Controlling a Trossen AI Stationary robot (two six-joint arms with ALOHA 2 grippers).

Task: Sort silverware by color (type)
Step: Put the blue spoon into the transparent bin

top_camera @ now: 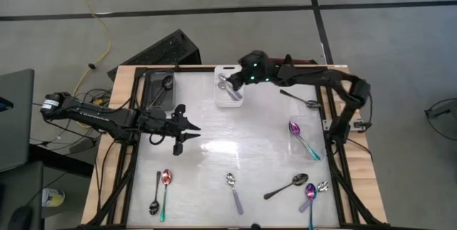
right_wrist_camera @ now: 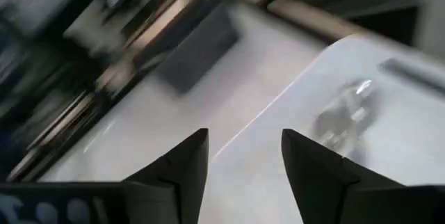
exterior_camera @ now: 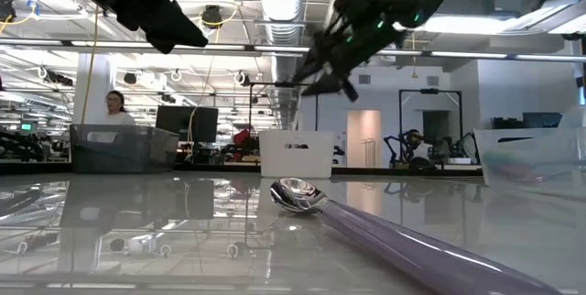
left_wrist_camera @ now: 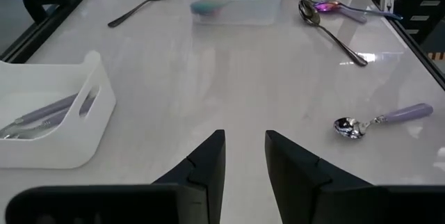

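In the right wrist view all is blurred beyond the right gripper (right_wrist_camera: 243, 156); the silver spoons (right_wrist_camera: 345, 118) in the white bin (right_wrist_camera: 389, 99) ahead of its fingers are only a smear, uncountable.

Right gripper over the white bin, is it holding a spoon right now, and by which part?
Nothing is held. The right gripper hangs over the white bin with its fingers apart and empty; silver spoons lie in the bin below. The left gripper is empty too.

The counter (top_camera: 250, 151) looked glossy and smooth (it mirrored the ceiling lights), framed in pale wood. Spoons (top_camera: 233, 189) gleamed as polished metal; the white bin (left_wrist_camera: 52, 123) seemed matt plastic.
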